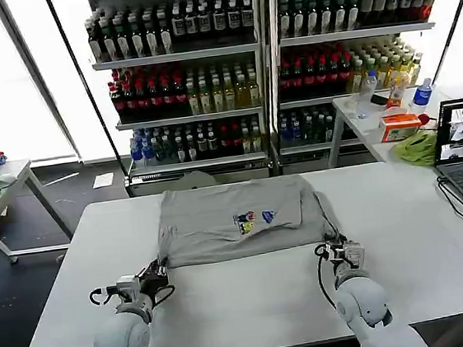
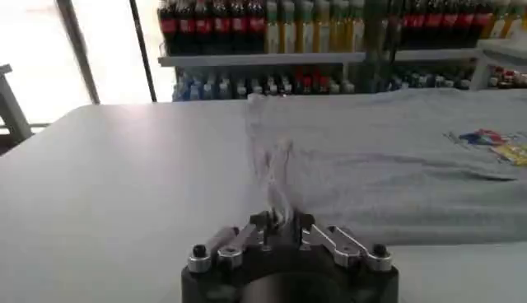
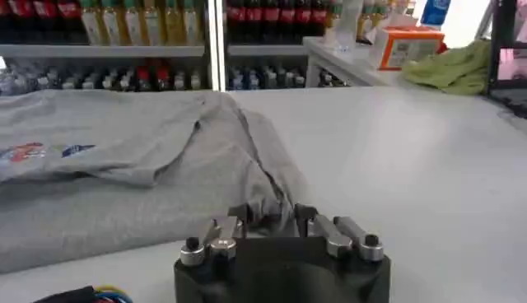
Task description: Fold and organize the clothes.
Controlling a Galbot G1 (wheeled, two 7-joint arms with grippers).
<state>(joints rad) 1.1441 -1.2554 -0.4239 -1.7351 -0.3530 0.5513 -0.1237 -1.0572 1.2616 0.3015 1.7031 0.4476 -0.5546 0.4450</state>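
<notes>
Both hands [image 1: 157, 272] [image 1: 336, 250] pinching T-shirt [image 1: 236, 220] corners

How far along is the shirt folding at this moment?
Partly done: the grey T-shirt lies on the white table already narrowed into a rectangle, print up. In hand: the left gripper and right gripper each pinch a near corner of the shirt, fingers closed on cloth. Left: carrying the hem over to finish the fold, then putting the shirt away.
</notes>
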